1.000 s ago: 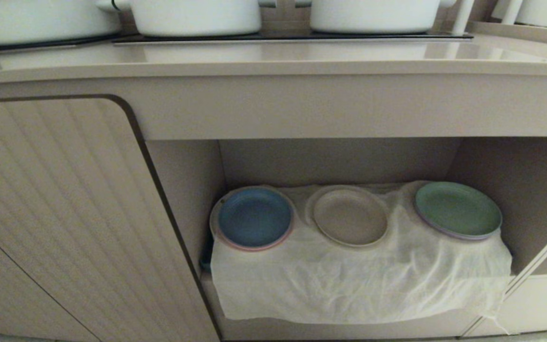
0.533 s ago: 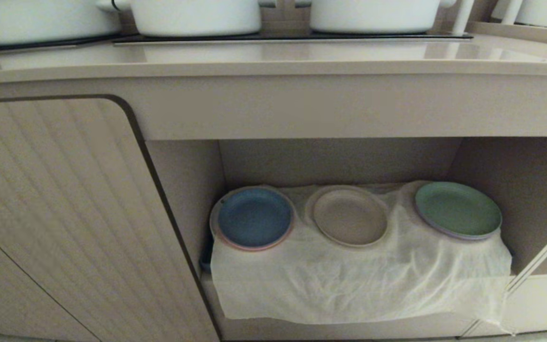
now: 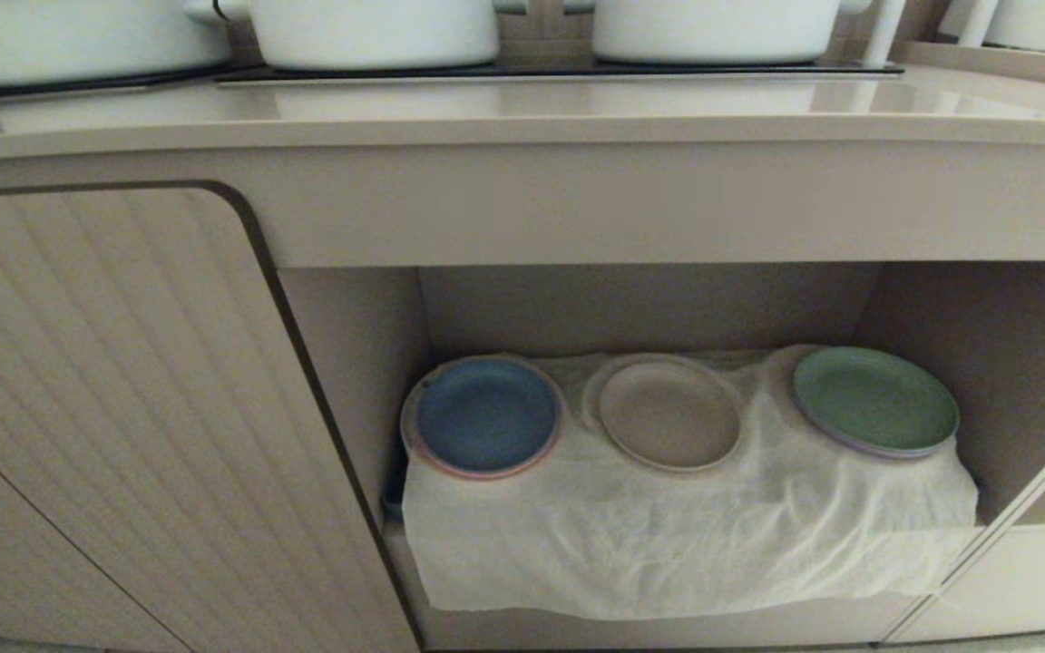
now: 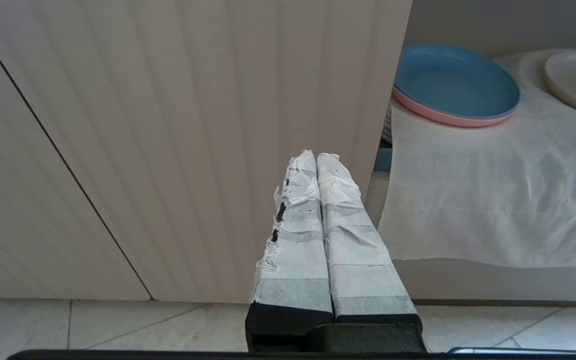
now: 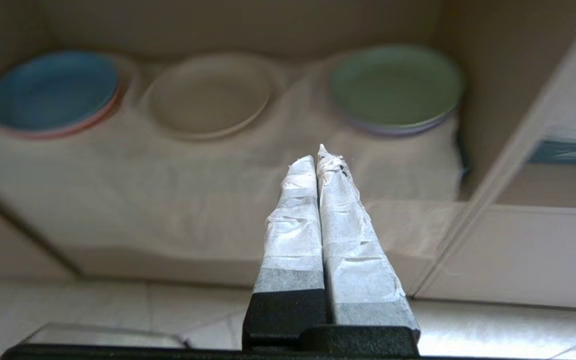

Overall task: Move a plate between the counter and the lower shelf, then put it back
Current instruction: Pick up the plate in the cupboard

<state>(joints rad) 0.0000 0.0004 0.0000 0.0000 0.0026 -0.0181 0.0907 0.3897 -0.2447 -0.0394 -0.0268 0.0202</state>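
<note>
- Worktop first: we see the long, smooth beige counter [image 3: 522, 113] running across the head view, its rounded front edge above the niche, with three white pots [image 3: 368, 32] on black glass hob panels [image 3: 541, 70] at its far side, toward twelve o'clock.
- Next, the ribbed beige cabinet door [image 3: 114, 408] fills the nine o'clock side, its edge bordering the opening.
- We find the lower shelf [image 3: 649, 304], a wide beige-walled niche under the counter, toward five o'clock of the view.
- A white gauzy cloth [image 3: 668, 535] covers the shelf base and hangs crumpled over its front edge.
- We note three plates in a row on that cloth.
- The green round plate [image 3: 874, 399] sits at three o'clock of the row, on another plate with a purplish rim.
- The blue round plate with a pinkish rim [image 3: 486, 415] sits at nine o'clock of the row, close to the niche wall.
- The round, matte cream-beige plate [image 3: 669, 413] lies flat between them, just beside the blue one and apart from the green one.
- Our right gripper [image 5: 322, 152] is clenched with nothing held, its tape-wrapped fingers [image 5: 293, 220] pressed together, outside the shelf front and aimed between the cream and green plates.
- Our left gripper [image 4: 315, 156] is likewise clenched and empty, low before the ribbed door near the niche edge.
</note>
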